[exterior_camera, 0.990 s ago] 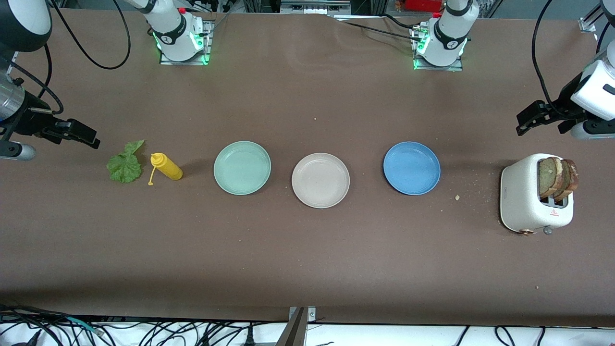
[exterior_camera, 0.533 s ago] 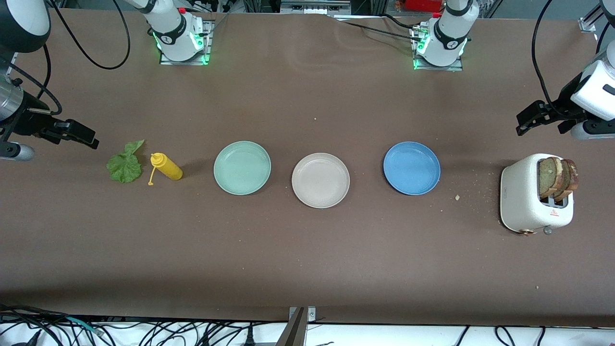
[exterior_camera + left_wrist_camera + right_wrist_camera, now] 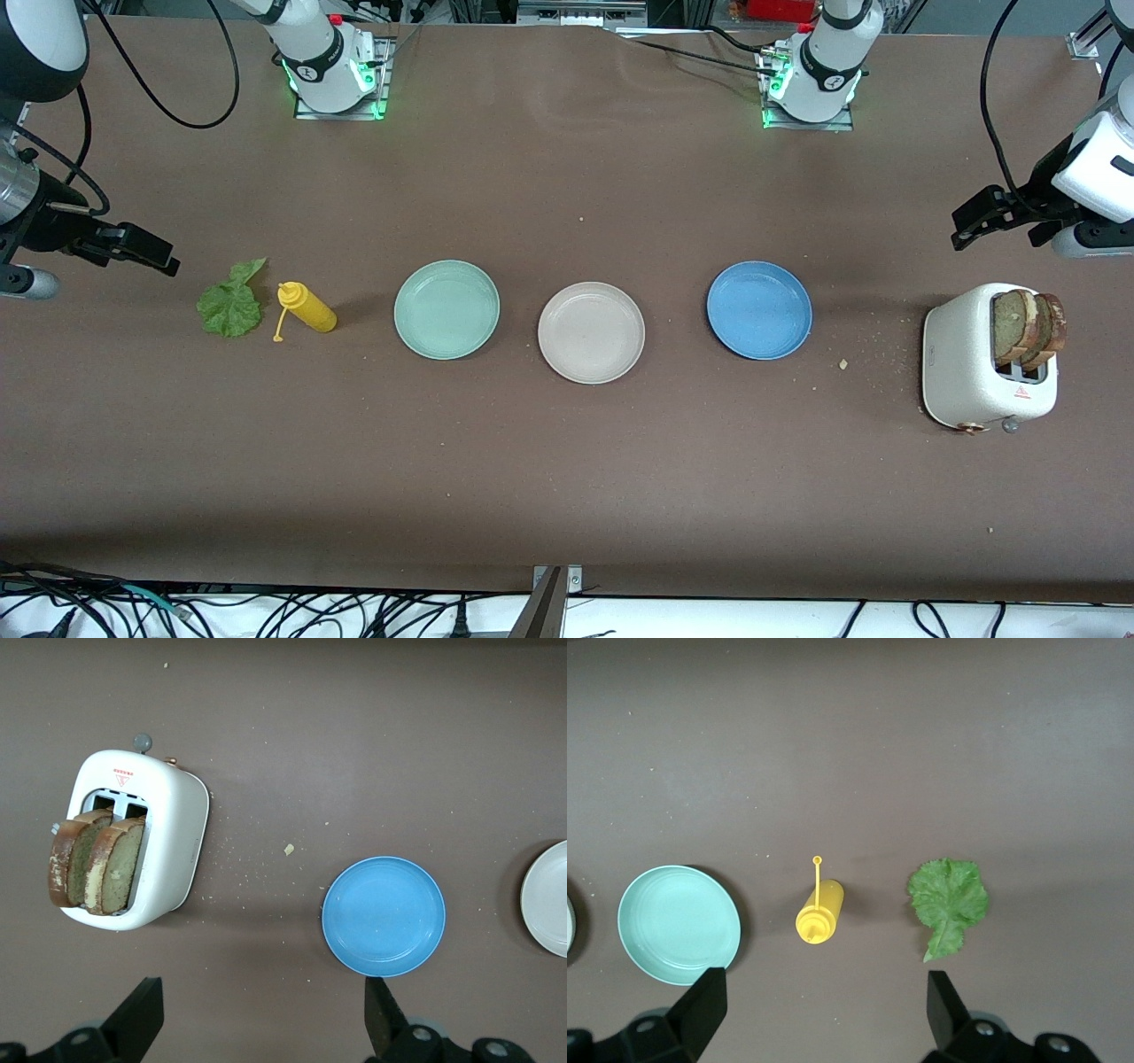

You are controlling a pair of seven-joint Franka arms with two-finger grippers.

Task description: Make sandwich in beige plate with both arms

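Left gripper (image 3: pixel 257 1023) wide open, empty, up over table nr toaster (image 3: pixel 974 372); right gripper (image 3: pixel 818 1014) same, over table nr lettuce leaf (image 3: pixel 230 304). Beige plate (image 3: pixel 591 332) mid-table, bare. Mint plate (image 3: pixel 446 309) at its 10 o'clock, blue plate (image 3: pixel 759 309) at 2. Two bread slices (image 3: pixel 1028 328) upright in toaster. Mustard bottle (image 3: pixel 306 307) lying beside leaf.

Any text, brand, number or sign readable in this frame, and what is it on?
No legible words anywhere.
toaster: a red warning triangle with small red print beside its slots, print too small to read.
Arm bases: a round dark emblem on each, unreadable.
Plates, yellow bottle: no markings seen.
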